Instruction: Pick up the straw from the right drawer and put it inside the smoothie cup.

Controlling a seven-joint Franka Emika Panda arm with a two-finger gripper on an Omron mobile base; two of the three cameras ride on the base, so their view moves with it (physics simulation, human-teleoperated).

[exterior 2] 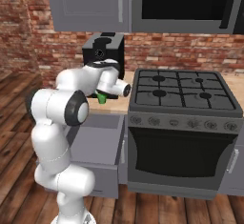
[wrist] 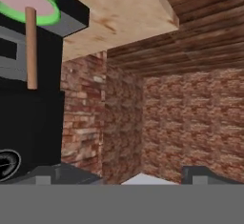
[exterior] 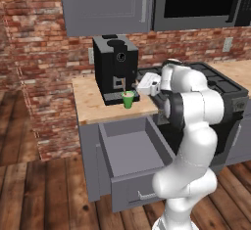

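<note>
Smoothie cup [exterior 2: 101, 97] mostly hidden behind arm; drawer [exterior: 132, 155] front partly blocked.

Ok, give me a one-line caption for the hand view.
Straw standing in the green smoothie cup by the black coffee machine, seen rolled over, jaws open and empty.

The robot arm [exterior: 193, 141] is shiny white and made of fat, round pieces, like big smooth balloons stacked up. Dark grey rings sit where the pieces join, and one round dark cap shows at about 9 o'clock on the middle piece. Its hand [exterior: 148, 84] is a boxy white block.
</note>
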